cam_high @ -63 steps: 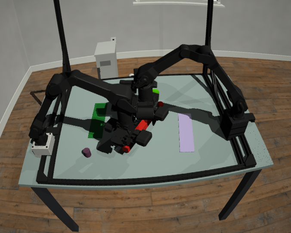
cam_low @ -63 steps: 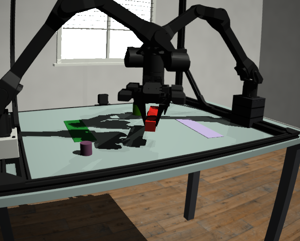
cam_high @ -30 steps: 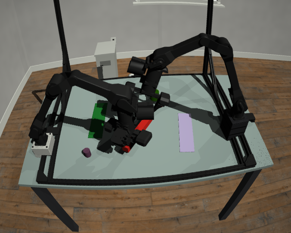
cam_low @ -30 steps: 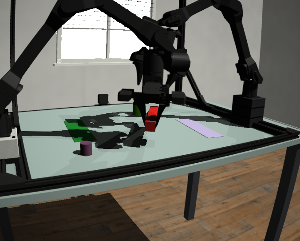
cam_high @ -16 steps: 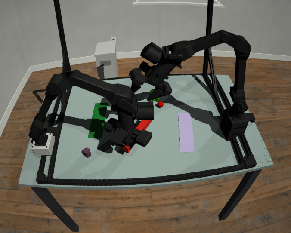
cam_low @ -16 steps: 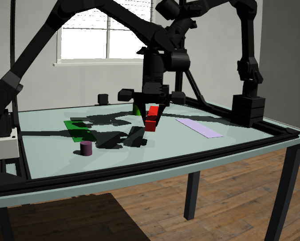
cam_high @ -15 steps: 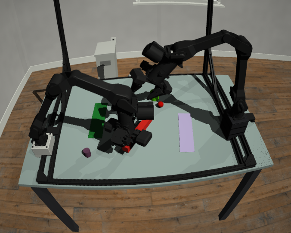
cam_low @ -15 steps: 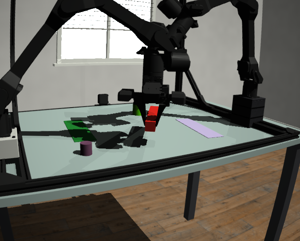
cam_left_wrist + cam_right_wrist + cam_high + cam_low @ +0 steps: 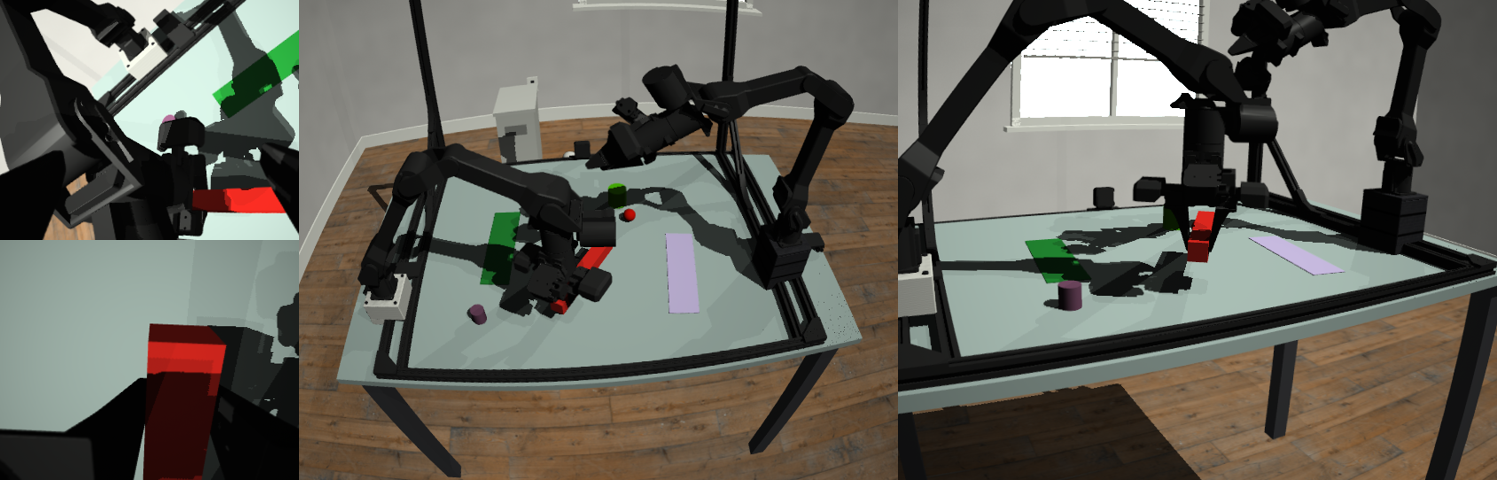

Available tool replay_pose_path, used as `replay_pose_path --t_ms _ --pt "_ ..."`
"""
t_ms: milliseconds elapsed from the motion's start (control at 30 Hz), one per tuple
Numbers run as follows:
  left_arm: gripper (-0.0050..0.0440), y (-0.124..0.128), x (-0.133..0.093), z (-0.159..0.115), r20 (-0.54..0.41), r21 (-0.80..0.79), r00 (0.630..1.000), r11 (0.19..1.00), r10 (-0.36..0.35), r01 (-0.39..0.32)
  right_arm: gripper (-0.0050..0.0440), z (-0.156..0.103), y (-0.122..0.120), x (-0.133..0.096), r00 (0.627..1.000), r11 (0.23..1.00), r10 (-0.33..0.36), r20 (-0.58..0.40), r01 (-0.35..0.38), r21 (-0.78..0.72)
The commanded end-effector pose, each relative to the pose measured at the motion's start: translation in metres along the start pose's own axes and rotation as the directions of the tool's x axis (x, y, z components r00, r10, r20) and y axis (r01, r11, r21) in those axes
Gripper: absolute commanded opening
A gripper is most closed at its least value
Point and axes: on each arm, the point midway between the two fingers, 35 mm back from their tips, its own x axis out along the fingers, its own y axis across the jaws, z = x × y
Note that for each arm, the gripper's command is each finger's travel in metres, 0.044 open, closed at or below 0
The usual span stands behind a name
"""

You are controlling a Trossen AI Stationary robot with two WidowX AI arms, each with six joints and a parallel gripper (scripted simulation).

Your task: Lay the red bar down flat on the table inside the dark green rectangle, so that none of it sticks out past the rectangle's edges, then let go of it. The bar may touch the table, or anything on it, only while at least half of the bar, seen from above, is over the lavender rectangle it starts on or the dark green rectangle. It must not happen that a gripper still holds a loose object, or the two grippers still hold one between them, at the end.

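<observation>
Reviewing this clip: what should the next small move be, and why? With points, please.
Probably ease the right claw (image 9: 565, 296) (image 9: 1199, 249) (image 9: 205, 202) (image 9: 174, 388) sideways toward the dark green rectangle (image 9: 503, 229) (image 9: 1048, 250) (image 9: 285, 53), keeping height: it grips the red bar (image 9: 595, 257) (image 9: 1205, 220) (image 9: 254, 200) (image 9: 184, 357), which looks raised and slanted, outside both rectangles, so lowering here would break the rule.

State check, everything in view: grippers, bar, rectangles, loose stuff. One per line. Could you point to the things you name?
Left gripper (image 9: 593, 163) (image 9: 1239, 48) (image 9: 162, 151): open, empty
Right gripper (image 9: 569, 293) (image 9: 1199, 244) (image 9: 181, 384): shut on the bar
Red bar (image 9: 596, 257) (image 9: 1198, 251) (image 9: 251, 200) (image 9: 182, 418): held, raised off the table
Dark green rectangle (image 9: 498, 235) (image 9: 1048, 250) (image 9: 289, 51): no bar on it, partly shadowed
Lavender rectangle (image 9: 682, 273) (image 9: 1296, 256): bare
Purple cylinder (image 9: 478, 314) (image 9: 1070, 296) (image 9: 169, 118): upright
Green cylinder (image 9: 616, 196) (image 9: 1171, 220): upright
Red ball (image 9: 629, 214): on the table, ungripped
</observation>
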Motion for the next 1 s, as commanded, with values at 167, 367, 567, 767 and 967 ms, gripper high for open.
replay_pose_path --t_ms 167,367,567,767,967 --pt "0.0440 0.023 -0.038 0.006 0.131 -0.259 0.983 0.961 0.131 -0.094 0.0000 0.000 0.000 0.001 1.000 1.000 0.000 0.001 0.000 0.001" --pt "0.0440 0.039 -0.075 0.009 0.243 -0.477 0.936 0.871 0.255 -0.113 0.0000 0.000 0.000 0.001 1.000 1.000 0.000 0.001 0.000 0.001" --pt "0.0440 0.051 -0.114 0.010 0.346 -0.656 0.861 0.752 0.372 -0.062 0.0000 0.000 0.000 0.001 1.000 1.000 0.000 0.001 0.000 0.001" --pt "0.0440 0.053 -0.123 0.009 0.370 -0.691 0.839 0.721 0.400 -0.039 0.0000 0.000 0.000 0.001 1.000 1.000 0.000 0.001 0.000 0.001" --pt "0.0440 0.053 -0.123 0.009 0.370 -0.691 0.839 0.721 0.400 -0.039 0.0000 -0.012 -0.019 -0.002 1.000 0.999 0.000 0.001 0.000 -0.045"
